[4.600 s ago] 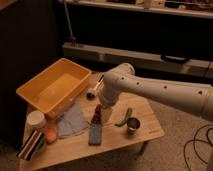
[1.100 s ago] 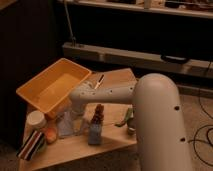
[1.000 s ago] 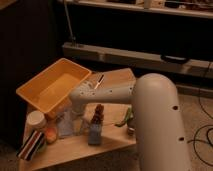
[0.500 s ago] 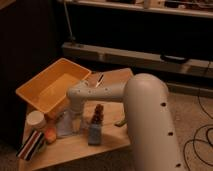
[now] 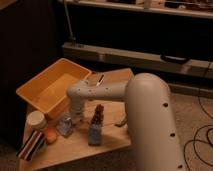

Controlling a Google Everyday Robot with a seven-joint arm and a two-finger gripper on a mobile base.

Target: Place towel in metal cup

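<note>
Dim room, small wooden counter (image 5: 75, 147), and the claw (image 5: 66, 121) is down near its front-left part. It looks pinched together on the towel (image 5: 62, 130), which sits bunched and pale under the tips.

Just left of that is a white lidded container (image 5: 36, 120). Just right is a blue block (image 5: 94, 134) with something brown standing on it, and the yellow tub (image 5: 50, 87) is behind. I can't spot the metal cup, since the fat arm (image 5: 150, 115) blocks the right side of the counter.

My take is that the step in hand is the lift. Go straight up first so the cloth clears the block and the container, and check no corner drags. Then lower the bunch dead centre over the cup before letting go, because loose cloth will flop over a small rim.
</note>
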